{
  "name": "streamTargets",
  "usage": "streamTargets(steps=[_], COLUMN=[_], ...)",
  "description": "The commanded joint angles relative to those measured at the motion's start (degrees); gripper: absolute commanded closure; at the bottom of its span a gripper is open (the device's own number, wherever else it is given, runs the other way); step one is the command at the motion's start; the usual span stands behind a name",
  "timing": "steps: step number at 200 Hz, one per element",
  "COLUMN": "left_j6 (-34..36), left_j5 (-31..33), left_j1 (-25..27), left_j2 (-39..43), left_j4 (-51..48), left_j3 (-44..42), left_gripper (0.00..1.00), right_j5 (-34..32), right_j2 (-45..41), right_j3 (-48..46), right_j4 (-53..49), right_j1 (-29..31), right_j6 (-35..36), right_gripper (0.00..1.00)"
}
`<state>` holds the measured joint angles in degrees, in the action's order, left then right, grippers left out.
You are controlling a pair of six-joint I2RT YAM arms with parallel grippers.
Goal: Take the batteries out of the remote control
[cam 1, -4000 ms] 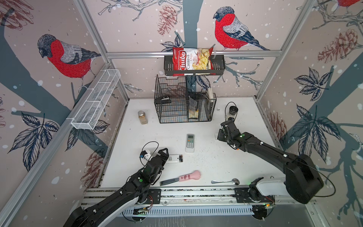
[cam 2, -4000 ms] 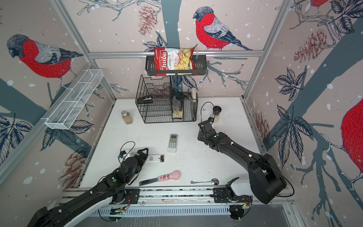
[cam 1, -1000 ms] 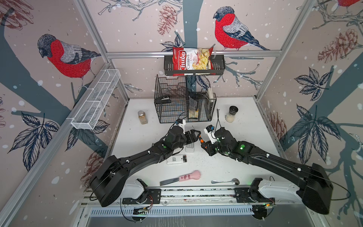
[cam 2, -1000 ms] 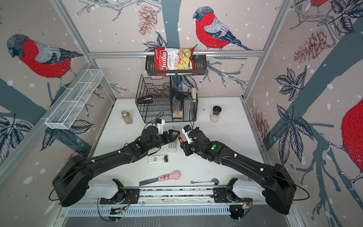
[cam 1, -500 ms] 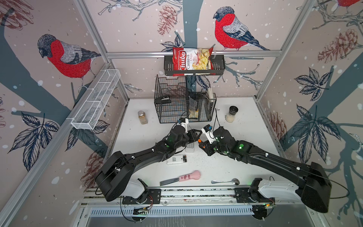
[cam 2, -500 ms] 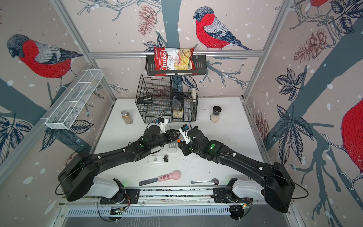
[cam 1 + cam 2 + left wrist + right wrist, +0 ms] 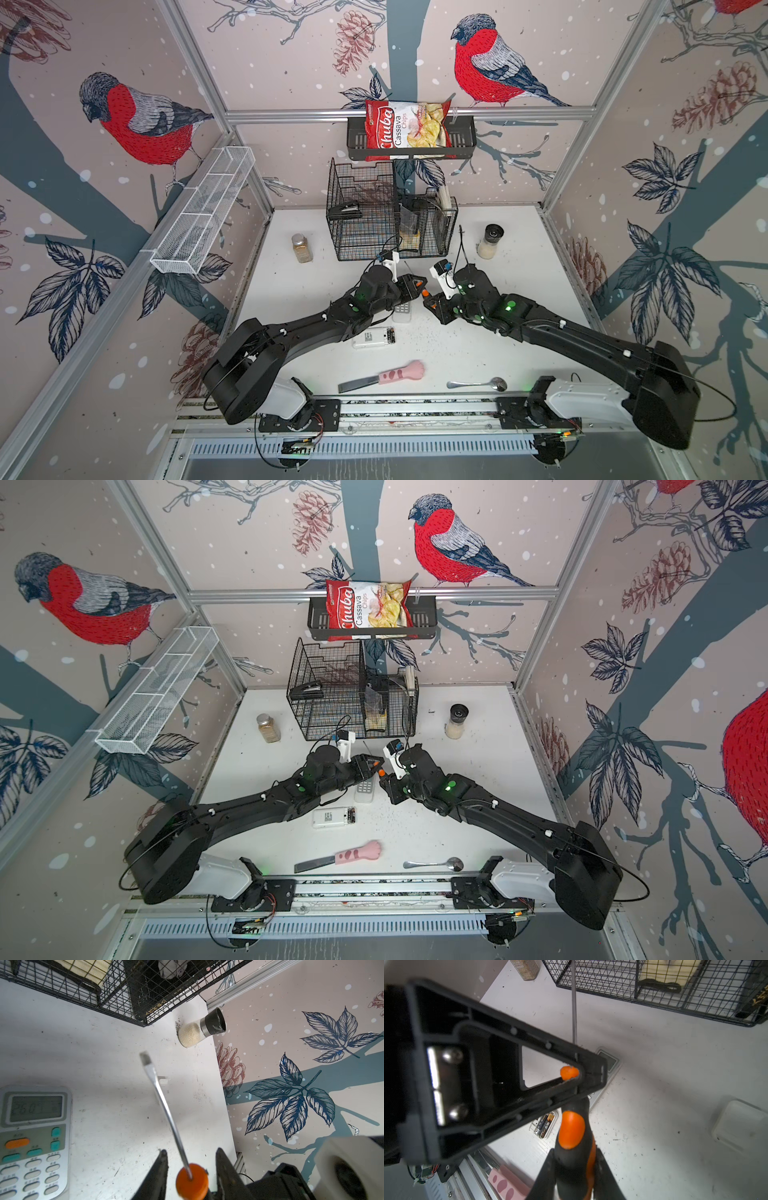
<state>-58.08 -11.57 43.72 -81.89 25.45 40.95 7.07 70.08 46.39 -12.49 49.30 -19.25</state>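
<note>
A white remote control lies face down with its compartment uncovered, and the black batteries sit inside. A second remote lies buttons up, partly under my left arm. Above it my right gripper is shut on the orange-and-black handle of a screwdriver. My left gripper brackets the handle's orange front end. A thin gap shows on each side of it. The steel shaft points towards the wire cage.
The wire cage stands at the back, with a spice jar to its left and a salt grinder to its right. A pink-handled knife and a spoon lie near the front rail.
Both arms have come from the sides to meet over the middle. In the last second the left jaws have narrowed around the screwdriver's front end. The right grip is unchanged.
</note>
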Motion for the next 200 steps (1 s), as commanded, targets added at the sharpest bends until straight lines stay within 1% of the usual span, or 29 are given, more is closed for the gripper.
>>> streamTargets(steps=[1,32,58,67,78,91,108,126,138,163,178,200], left_j6=[0.32,0.17,-0.36,-0.52,-0.90,-1.44,-2.17,-3.69,-5.20,-8.20,-9.82,-11.51], left_j5=[-0.11,-0.36,-0.47,-0.29,-0.08,0.14,0.24,0.24,0.32,0.27,0.71,0.85], left_j1=[0.03,0.00,0.04,-0.02,0.04,-0.13,-0.64,-1.77,-2.81,-4.49,-4.94,-5.12], left_j2=[-0.29,-0.98,-1.31,-1.35,-1.35,-1.26,-1.26,-0.78,-0.26,0.49,0.59,0.53], left_j4=[2.85,3.25,3.83,4.12,4.82,6.18,8.08,11.66,15.08,21.92,25.66,28.74], left_j3=[0.27,0.41,0.20,0.03,-0.26,-0.60,-1.00,-1.92,-2.79,-4.11,-4.55,-4.24], left_gripper=[0.72,0.75,0.91,0.96,1.00,1.00,1.00,1.00,1.00,1.00,1.00,1.00], right_j5=[0.91,1.54,1.47,1.41,0.88,0.58,0.23,-0.79,-1.02,-0.48,-0.44,0.04], right_j2=[0.32,0.32,0.14,0.06,-0.43,-1.41,-3.82,-7.35,-10.21,-13.95,-13.55,-10.85], right_j3=[0.31,0.43,0.32,0.27,-0.09,-0.74,-2.43,-5.40,-8.57,-15.69,-17.58,-17.39], right_j4=[1.71,1.65,1.60,1.74,2.27,3.47,6.42,11.16,16.50,31.93,38.35,43.18], right_j1=[-0.41,-0.78,-1.22,-1.47,-1.73,-2.25,-2.86,-3.10,-3.33,-3.53,-3.51,-3.74], right_j6=[1.33,1.53,1.57,1.49,1.02,0.25,-2.01,-5.34,-8.70,-16.79,-19.49,-21.48], right_gripper=[0.90,0.90,0.90,0.86,0.77,0.70,0.52,0.41,0.39,0.39,0.39,0.39])
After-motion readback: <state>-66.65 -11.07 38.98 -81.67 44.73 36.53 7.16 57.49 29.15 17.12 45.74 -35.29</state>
